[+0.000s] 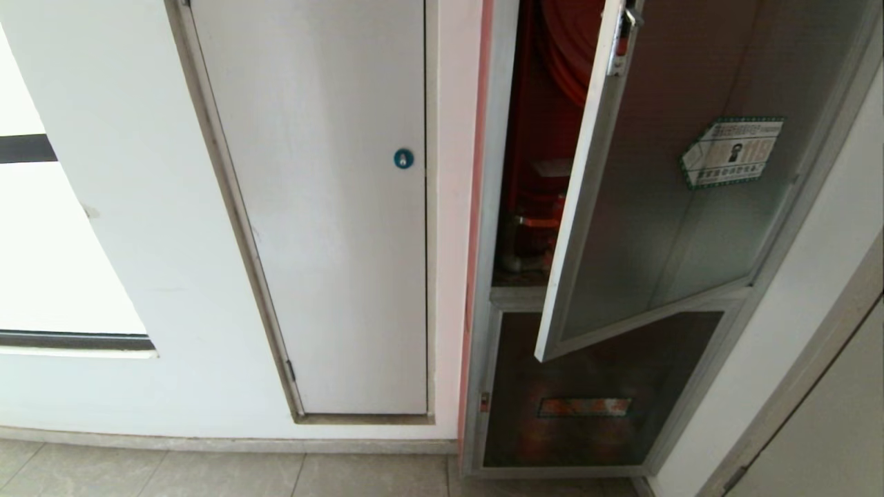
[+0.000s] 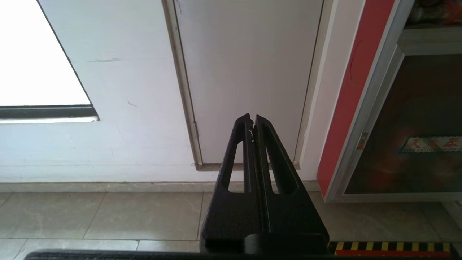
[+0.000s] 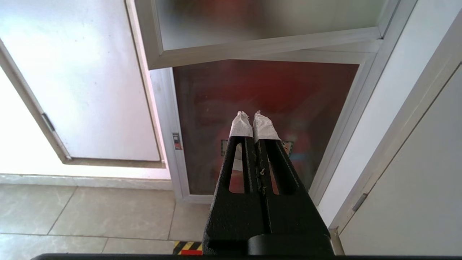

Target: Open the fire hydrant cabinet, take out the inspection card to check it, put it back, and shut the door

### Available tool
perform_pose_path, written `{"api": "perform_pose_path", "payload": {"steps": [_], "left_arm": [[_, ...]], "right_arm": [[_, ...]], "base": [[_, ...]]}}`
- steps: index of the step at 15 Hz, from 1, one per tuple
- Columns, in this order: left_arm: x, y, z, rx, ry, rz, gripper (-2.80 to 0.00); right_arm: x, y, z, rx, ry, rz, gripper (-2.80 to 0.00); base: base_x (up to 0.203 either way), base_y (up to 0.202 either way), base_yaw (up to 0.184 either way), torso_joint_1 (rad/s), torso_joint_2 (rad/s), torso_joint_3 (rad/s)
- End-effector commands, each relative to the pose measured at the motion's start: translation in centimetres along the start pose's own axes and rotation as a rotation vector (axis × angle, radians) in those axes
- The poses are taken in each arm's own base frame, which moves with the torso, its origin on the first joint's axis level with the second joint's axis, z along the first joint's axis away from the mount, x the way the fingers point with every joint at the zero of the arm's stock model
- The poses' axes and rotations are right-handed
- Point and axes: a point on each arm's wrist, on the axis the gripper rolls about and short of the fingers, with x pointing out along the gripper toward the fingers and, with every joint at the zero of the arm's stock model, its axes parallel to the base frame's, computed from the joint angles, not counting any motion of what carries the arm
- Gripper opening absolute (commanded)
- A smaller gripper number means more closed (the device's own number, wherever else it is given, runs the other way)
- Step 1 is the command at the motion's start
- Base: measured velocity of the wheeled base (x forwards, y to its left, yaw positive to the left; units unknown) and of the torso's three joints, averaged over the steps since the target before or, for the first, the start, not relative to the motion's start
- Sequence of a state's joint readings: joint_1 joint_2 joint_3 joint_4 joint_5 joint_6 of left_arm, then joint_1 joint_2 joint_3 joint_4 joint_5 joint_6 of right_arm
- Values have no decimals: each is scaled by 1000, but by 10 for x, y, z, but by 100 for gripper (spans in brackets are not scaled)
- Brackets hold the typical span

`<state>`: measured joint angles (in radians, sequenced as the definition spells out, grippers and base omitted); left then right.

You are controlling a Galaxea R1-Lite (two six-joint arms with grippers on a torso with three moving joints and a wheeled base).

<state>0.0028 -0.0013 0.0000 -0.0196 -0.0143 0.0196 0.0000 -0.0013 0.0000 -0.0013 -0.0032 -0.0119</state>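
The fire hydrant cabinet [image 1: 487, 207] stands at the right, silver-framed with a red edge. Its upper door [image 1: 656, 228] hangs partly open, swung outward on its right side, with a green-bordered sticker [image 1: 732, 152] on the tinted glass and a metal latch [image 1: 623, 43] at its free edge. In the gap a red hose [image 1: 563, 41] shows. The inspection card is hidden. Neither arm is in the head view. My left gripper [image 2: 252, 121] is shut and empty, low before the white door. My right gripper [image 3: 252, 119], with white-taped tips, is shut and empty, low before the cabinet's lower panel [image 3: 267, 94], under the door's corner [image 3: 260, 45].
A plain white door [image 1: 331, 207] with a blue round lock [image 1: 404, 159] is left of the cabinet. A bright window [image 1: 41, 241] lies further left. Grey floor tiles [image 1: 207, 473] run along the wall. Another door frame [image 1: 815, 386] angles in at the right.
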Motion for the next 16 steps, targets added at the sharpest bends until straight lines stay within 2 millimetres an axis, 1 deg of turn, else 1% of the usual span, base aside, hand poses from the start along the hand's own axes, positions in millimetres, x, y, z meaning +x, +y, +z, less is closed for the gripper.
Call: {"api": "perform_pose_path", "payload": {"steps": [1,16], "left_arm": [[1,0,-2,0,7,-1,-280],[1,0,-2,0,7,1,-280]], "right_arm": [[0,0,0,0,-1,0,-280],[0,0,0,30,-4,0,-280]], "base": [[0,0,0,0,0,0],[0,0,0,0,0,0]]}}
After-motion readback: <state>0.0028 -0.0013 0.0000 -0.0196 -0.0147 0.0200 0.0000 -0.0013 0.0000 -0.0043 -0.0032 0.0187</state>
